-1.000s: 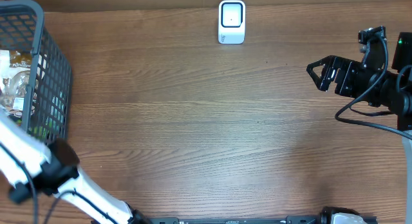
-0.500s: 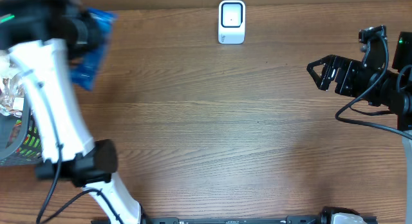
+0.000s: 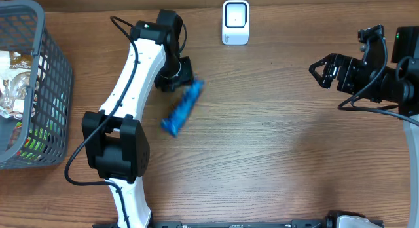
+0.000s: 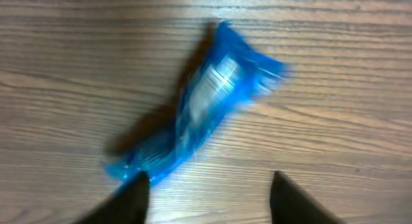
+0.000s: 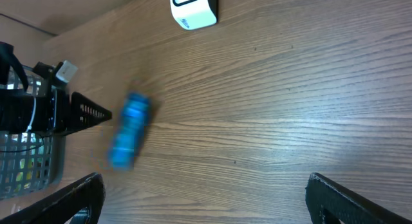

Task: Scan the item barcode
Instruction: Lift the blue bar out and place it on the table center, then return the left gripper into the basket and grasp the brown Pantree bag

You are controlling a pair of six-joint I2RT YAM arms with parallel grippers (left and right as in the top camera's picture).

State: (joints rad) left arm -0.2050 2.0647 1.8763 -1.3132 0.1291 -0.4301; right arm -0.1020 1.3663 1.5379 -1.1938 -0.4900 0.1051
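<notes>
The item is a blue plastic packet (image 3: 182, 108), blurred and slanted on the wood table below the left gripper. In the left wrist view the packet (image 4: 206, 108) lies beyond the two dark fingertips, with nothing between them. My left gripper (image 3: 185, 79) (image 4: 209, 180) is open and free of the packet. The white barcode scanner (image 3: 236, 21) (image 5: 193, 6) stands at the table's far edge. My right gripper (image 3: 319, 71) (image 5: 205, 180) hovers wide open at the right, far from the packet (image 5: 129, 137).
A grey wire basket (image 3: 55, 71) with several packaged goods stands at the far left. The left arm (image 3: 131, 71) stretches across the left half of the table. Bare wood separates the packet from the right gripper.
The left arm swung out of the basket to mid-table carrying the blue packet. Its jaws have opened and the packet has come free onto the table. The right arm barely moved.
</notes>
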